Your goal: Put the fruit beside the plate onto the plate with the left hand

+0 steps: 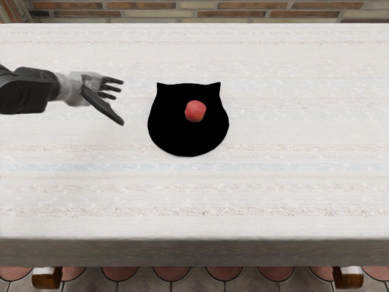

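Okay, fingers are spreading apart, dark and straight, pointing right and gripping nothing. One longer dark digit is angling down and to the right, away from the rest. Left hand is showing open over the left part of the table; whether it is touching the surface or hanging above it, cannot tell. The hand is sitting near the plate on its left side, with a clear strip of table between them, so it is touching neither the plate nor the fruit. Grey wrist is leading back into the left arm, a dark sleeve coming in from the picture's left edge. Fruit, small, round and red, is lying on the plate, a little up and right of its middle, well inside the rim. The plate is showing flat black, roundish, with two pointed ear-like corners on its far edge, and is lying around the middle of the table. The table is wearing a whitish, faintly striped top and running the full width of the view. Brick wall is showing along the top edge. Wooden table legs and a tiled floor are peeking out under the table's near edge.
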### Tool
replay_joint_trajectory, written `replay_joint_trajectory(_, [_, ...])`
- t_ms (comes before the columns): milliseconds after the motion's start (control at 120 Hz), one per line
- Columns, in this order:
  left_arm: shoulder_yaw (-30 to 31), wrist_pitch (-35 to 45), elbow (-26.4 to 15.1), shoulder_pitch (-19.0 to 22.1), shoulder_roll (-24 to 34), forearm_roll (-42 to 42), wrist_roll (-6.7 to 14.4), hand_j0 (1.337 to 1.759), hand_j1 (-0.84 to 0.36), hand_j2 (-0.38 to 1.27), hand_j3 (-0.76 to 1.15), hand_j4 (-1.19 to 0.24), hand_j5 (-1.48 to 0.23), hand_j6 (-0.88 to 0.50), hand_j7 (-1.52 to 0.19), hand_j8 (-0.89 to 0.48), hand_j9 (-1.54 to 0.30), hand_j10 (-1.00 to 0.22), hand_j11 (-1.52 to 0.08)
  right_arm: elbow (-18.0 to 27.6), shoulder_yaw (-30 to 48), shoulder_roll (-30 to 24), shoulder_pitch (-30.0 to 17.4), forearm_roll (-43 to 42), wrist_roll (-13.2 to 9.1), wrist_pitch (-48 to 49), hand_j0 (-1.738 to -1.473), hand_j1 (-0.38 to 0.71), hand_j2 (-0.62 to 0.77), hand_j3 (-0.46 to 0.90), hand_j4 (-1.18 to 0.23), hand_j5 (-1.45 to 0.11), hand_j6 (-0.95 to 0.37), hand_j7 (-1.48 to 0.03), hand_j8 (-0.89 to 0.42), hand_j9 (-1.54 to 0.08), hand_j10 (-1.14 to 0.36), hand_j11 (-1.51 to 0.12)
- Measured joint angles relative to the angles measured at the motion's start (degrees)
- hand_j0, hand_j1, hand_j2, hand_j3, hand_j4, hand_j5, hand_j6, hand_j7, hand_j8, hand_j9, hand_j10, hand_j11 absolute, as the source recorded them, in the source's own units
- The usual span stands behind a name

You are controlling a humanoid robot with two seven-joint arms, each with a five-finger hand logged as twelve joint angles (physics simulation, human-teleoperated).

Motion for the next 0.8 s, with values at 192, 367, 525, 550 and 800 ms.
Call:
replay_joint_trajectory(192, [-8.3,-19.2,1.0,9.2,6.6,-8.3,0.0,1.658,0.3,0.01,0.0,-0.04,-0.06,-0.04,-0.06,-0.04,-0.06,-0.04,-0.06,0.0,0.0,0.0,0.0,0.0,0.0,0.0,-1.658,-0.35,0.0,0.0,0.0,0.0,0.0,0.0,0.0,0.0,0.0,0.0])
replay_joint_trajectory(367, [-11.6,-22.7,6.5,9.8,6.5,-15.9,0.0,1.658,0.32,0.01,0.0,-0.03,-0.04,-0.03,-0.04,-0.03,-0.04,-0.03,-0.04,0.0,0.0,0.0,0.0,0.0,0.0,0.0,-1.658,-0.35,0.0,0.0,0.0,0.0,0.0,0.0,0.0,0.0,0.0,0.0])
replay_joint_trajectory(525, [-12.4,-23.3,12.5,13.8,7.2,-18.0,0.0,1.658,0.32,0.0,0.0,-0.02,-0.03,-0.02,-0.03,-0.02,-0.03,-0.02,-0.03,0.0,0.0,0.0,0.0,0.0,0.0,0.0,-1.658,-0.35,0.0,0.0,0.0,0.0,0.0,0.0,0.0,0.0,0.0,0.0])
replay_joint_trajectory(550, [-12.5,-23.3,12.9,13.8,7.7,-18.2,0.0,1.658,0.32,0.0,0.0,-0.02,-0.03,-0.02,-0.03,-0.02,-0.03,-0.02,-0.03,0.0,0.0,0.0,0.0,0.0,0.0,0.0,-1.658,-0.35,0.0,0.0,0.0,0.0,0.0,0.0,0.0,0.0,0.0,0.0])
replay_joint_trajectory(800, [-12.7,-23.4,15.8,14.2,9.2,-23.0,0.0,1.658,0.33,0.0,0.0,-0.02,-0.02,-0.02,-0.02,-0.02,-0.02,-0.02,-0.02,0.0,0.0,0.0,0.0,0.0,0.0,0.0,-1.658,-0.35,0.0,0.0,0.0,0.0,0.0,0.0,0.0,0.0,0.0,0.0])
